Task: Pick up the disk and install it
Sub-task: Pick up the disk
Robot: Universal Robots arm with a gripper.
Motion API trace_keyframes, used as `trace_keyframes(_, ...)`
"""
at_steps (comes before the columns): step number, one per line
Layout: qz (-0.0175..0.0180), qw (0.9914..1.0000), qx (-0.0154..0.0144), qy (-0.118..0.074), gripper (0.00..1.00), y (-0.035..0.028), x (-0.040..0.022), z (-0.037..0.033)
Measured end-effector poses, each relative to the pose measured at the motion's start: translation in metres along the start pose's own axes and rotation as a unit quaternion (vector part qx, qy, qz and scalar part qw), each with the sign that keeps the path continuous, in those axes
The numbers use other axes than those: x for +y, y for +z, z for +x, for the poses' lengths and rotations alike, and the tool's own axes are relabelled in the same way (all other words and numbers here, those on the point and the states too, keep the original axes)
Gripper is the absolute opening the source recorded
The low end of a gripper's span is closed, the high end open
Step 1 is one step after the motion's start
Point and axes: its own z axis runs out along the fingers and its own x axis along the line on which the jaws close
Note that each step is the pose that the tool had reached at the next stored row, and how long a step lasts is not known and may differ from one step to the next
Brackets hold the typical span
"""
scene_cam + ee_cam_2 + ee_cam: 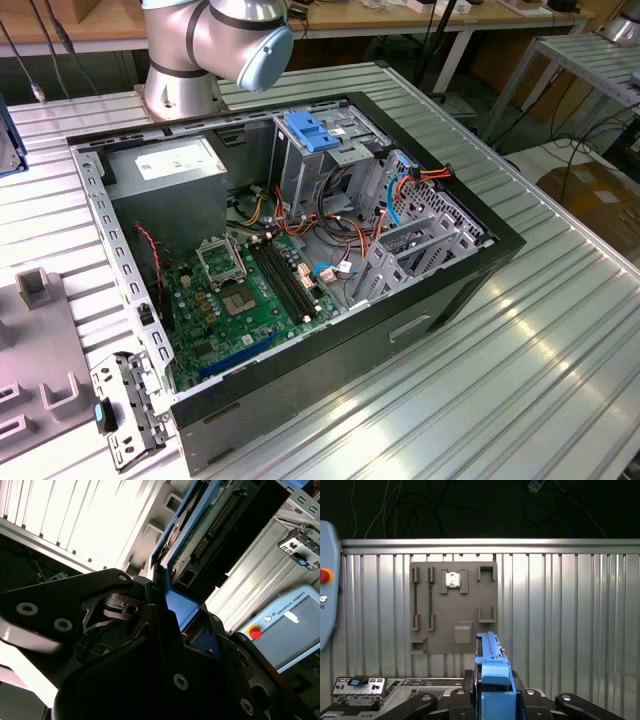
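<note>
Ribbed silver metal table (560, 330), open black desktop computer case (330, 350) lying on it, green motherboard (250, 290) exposed, grey plastic fixture plate (470, 595), black gripper (493, 682) clamped on the dark hard disk in bright blue carrier rails (490, 652), held outside the case.

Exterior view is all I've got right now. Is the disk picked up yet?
Observer: Yes. In the first wrist view the disk stands on edge, clamped in the gripper.
Operator: What lies ahead of it?
Observer: The grey fixture board on the ribbed table lies straight beyond it.
Operator: Which face of the drive shows?
Observer: In the second wrist view its green circuit board is exposed, framed by the blue rails.
</note>
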Motion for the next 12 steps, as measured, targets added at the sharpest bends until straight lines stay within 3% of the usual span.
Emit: trace_keyframes(12,0.0000,1.00000,0.0000,0.000,0.37,0.0003,-0.0216,0.0000)
